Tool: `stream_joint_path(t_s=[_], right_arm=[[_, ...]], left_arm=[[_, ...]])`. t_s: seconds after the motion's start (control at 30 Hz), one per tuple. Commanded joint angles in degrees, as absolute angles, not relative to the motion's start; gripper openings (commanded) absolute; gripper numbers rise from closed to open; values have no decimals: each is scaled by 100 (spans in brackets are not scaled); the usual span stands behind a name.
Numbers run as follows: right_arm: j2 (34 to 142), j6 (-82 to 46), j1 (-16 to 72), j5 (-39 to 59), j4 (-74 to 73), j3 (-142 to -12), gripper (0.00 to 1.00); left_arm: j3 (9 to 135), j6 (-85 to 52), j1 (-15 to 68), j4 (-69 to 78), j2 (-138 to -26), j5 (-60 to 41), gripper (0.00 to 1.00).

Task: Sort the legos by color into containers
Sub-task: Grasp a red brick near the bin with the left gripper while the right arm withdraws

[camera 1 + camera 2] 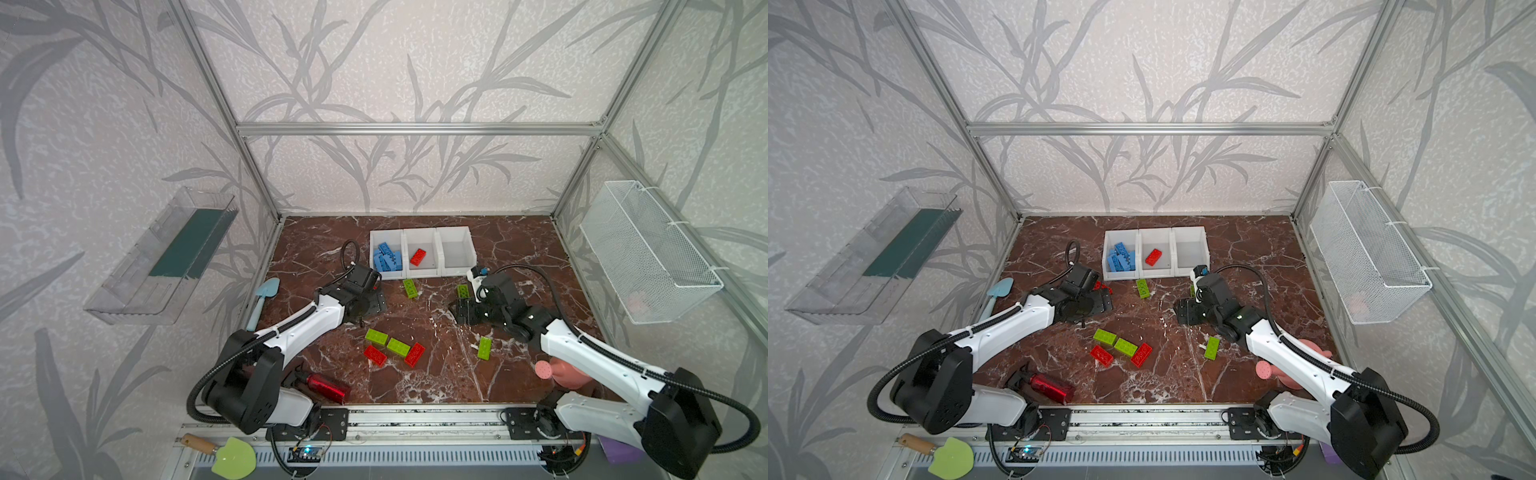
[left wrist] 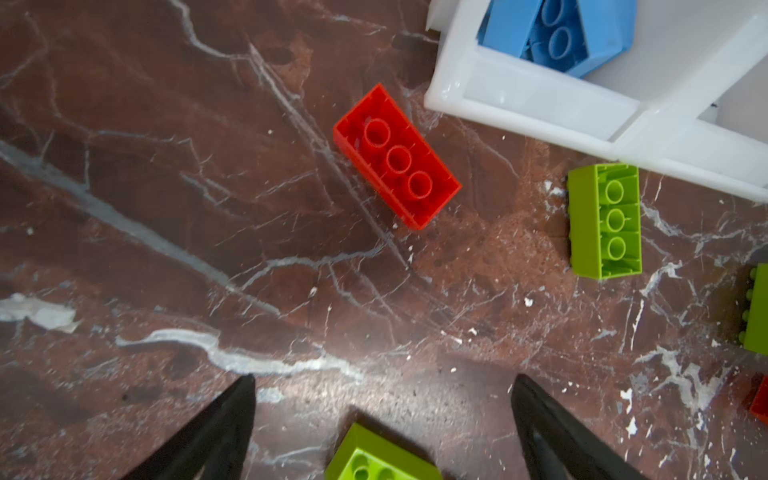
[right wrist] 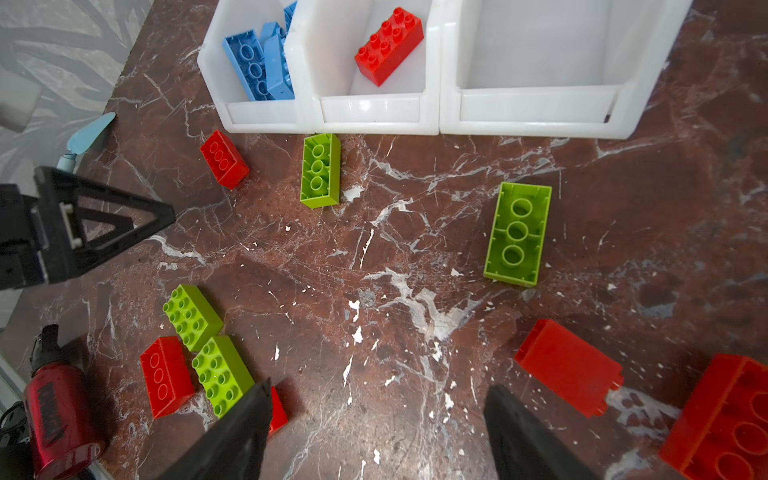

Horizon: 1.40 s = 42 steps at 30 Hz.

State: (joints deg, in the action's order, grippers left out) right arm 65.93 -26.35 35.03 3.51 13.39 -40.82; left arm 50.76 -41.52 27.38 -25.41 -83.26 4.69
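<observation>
Three joined white containers [image 1: 457, 253] stand at the back. The left one holds several blue legos [image 1: 388, 259], the middle one a red lego [image 1: 418, 257], and the right one is bare. Green legos [image 1: 410, 288] and red legos [image 1: 375, 355] lie loose on the marble. My left gripper [image 2: 382, 378] is open near the left container's front. A green lego [image 2: 382, 457] lies below and behind its fingers, untouched, and a red lego [image 2: 397, 158] lies ahead. My right gripper [image 3: 378, 384] is open over bare marble, with two red legos [image 3: 569, 365] beside it.
A red metal bottle [image 1: 328, 386] lies near the left arm's base. A blue trowel [image 1: 266, 291] lies at the table's left edge and a pink watering can [image 1: 557, 372] under the right arm. A wire basket [image 1: 648, 249] and a clear tray [image 1: 166, 257] hang on the side walls.
</observation>
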Motion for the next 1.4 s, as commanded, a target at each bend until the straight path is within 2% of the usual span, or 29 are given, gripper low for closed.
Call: stream_joint_path(t_s=[0.0, 0.13, 0.47, 0.67, 0.9, 1.13, 1.37], right_arm=[[6403, -2659, 3491, 327, 1090, -3927, 81], [6389, -2619, 3488, 325, 978, -3788, 81], [6609, -2688, 3486, 452, 649, -3677, 81], [6785, -2725, 3485, 585, 568, -3689, 81], [6835, -2707, 3488, 563, 527, -3673, 81], [6937, -2718, 3483, 589, 414, -3659, 81], [7198, -2743, 3492, 695, 430, -3748, 81]], left_arm=[[5469, -3766, 2766, -2404, -8738, 719, 95], [5817, -3204, 2755, -2469, -9329, 1002, 95], [6456, -3305, 2732, -2610, -10413, 1393, 95], [6687, -3300, 2638, -2577, -10826, 1477, 91], [6772, -3429, 2560, -2453, -11007, 1530, 83], [6564, -3532, 2454, -2403, -10855, 1601, 65], [6302, -3560, 2427, -2401, -10548, 1700, 55]])
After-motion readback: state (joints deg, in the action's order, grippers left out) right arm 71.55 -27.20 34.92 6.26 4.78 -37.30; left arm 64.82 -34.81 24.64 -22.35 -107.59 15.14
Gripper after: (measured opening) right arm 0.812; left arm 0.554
